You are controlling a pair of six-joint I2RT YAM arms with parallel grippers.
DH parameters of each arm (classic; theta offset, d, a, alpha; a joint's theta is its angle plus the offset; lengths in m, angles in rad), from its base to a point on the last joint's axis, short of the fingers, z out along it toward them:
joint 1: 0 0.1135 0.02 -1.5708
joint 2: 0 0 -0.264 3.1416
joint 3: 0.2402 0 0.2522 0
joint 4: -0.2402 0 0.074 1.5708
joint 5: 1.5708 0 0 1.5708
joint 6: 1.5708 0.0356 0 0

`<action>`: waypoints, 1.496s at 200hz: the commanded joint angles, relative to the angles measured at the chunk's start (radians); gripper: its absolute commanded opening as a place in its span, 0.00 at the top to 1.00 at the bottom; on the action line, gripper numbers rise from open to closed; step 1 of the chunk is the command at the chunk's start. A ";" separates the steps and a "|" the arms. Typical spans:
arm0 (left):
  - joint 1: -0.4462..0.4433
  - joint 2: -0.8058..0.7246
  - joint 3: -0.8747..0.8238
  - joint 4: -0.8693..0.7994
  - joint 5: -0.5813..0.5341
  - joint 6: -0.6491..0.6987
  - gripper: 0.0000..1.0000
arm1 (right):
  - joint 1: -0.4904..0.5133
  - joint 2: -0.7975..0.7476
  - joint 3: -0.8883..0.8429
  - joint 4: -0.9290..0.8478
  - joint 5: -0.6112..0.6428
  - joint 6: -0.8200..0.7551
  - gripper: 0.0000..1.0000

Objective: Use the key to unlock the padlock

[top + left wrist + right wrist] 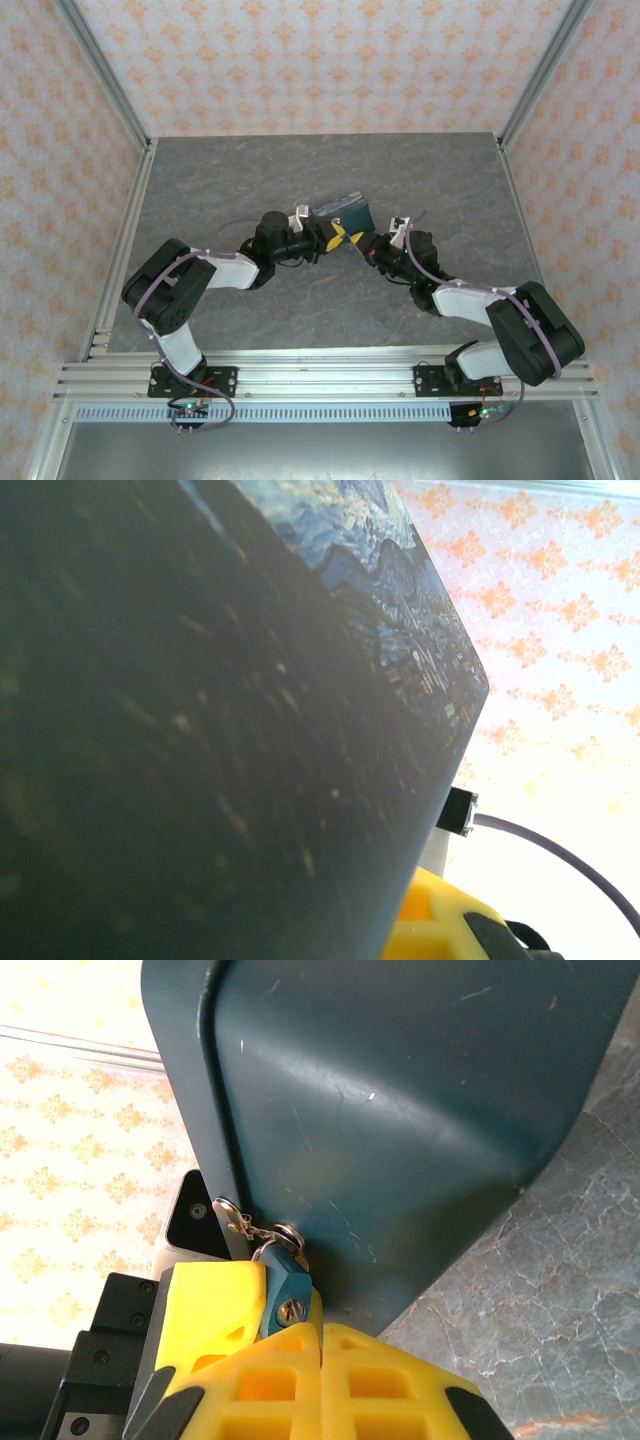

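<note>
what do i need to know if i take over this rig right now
Left tool: shut, at the blue box's latch side, one yellow finger right beside the padlock.
Right tool: shut, fingertips just under the padlock's keyhole; I can't see the key.
Things: box mid-table between the arms, padlock hanging on its hasp, looks locked.
Done: both tools are at the lock.
Left: get the key in, turn it, open the shackle.

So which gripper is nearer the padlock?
Left, narrowly. The left gripper lays a yellow finger against the padlock; the right gripper, shut, sits just below its keyhole end.
</note>
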 commanded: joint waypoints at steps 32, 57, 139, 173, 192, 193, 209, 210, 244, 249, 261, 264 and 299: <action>-0.039 -0.062 0.024 0.031 0.060 0.017 1.00 | -0.026 0.032 0.000 0.049 0.002 -0.064 1.00; -0.040 -0.088 0.024 -0.031 0.064 0.059 1.00 | -0.043 0.026 0.005 0.072 -0.018 -0.035 1.00; -0.052 -0.095 0.038 -0.081 0.036 0.086 1.00 | -0.010 0.068 0.042 0.159 -0.052 0.097 1.00; -0.061 -0.079 0.049 -0.078 0.030 0.079 1.00 | -0.002 0.106 0.045 0.212 -0.036 0.162 1.00; -0.066 -0.073 0.054 -0.076 0.029 0.079 1.00 | -0.001 0.122 0.049 0.244 -0.040 0.190 1.00; -0.066 -0.072 0.054 -0.077 0.030 0.078 1.00 | -0.001 0.123 0.050 0.244 -0.040 0.190 1.00; -0.069 -0.067 0.059 -0.075 0.029 0.078 1.00 | -0.001 0.124 0.059 0.226 -0.038 0.181 1.00; -0.069 -0.067 0.059 -0.075 0.030 0.078 1.00 | -0.001 0.124 0.059 0.224 -0.038 0.179 1.00; -0.071 -0.065 0.056 -0.071 0.027 0.065 1.00 | -0.004 0.091 0.092 0.079 -0.040 0.064 1.00; -0.071 -0.064 0.055 -0.073 0.027 0.064 1.00 | -0.006 0.088 0.096 0.066 -0.042 0.049 1.00; -0.071 -0.064 0.057 -0.070 0.024 0.053 1.00 | -0.013 0.090 0.103 0.046 -0.053 0.019 1.00; -0.071 -0.062 0.058 -0.070 0.024 0.049 1.00 | -0.015 0.093 0.106 0.043 -0.056 0.014 1.00; -0.072 -0.053 0.063 -0.068 0.019 0.023 1.00 | -0.050 0.136 0.125 0.053 -0.097 -0.011 1.00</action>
